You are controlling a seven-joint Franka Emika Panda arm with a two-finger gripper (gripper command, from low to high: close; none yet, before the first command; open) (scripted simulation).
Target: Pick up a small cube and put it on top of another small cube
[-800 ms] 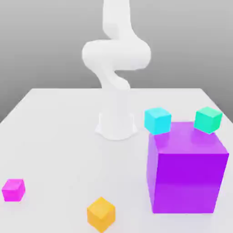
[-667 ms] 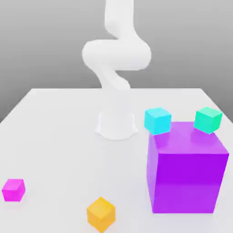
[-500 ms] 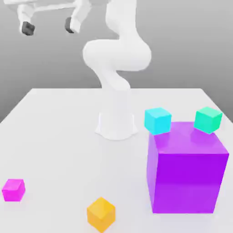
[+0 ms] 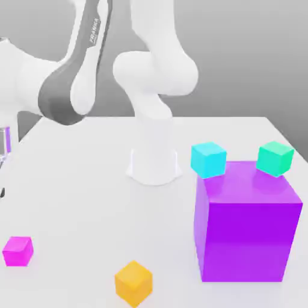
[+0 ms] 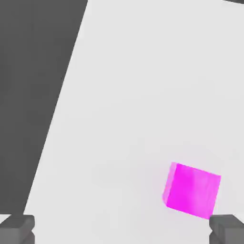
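gripper (image 5: 122, 229) wide open, holding nothing | small magenta cube (image 4: 17, 251) on table (image 4: 90, 198) near exterior view's left edge, apart from orange cube (image 4: 133, 282) | fingertips (image 5: 17, 228) above it, no contact

I see bare table (image 4: 84, 204) all round the magenta cube (image 4: 17, 251); my nearest obstacle is the orange cube (image 4: 133, 282), well apart, and the large purple cube (image 4: 246, 222) stands farther off.

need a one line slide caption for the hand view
Open gripper above the white table, with the small magenta cube lying between and just ahead of its two grey fingertips.
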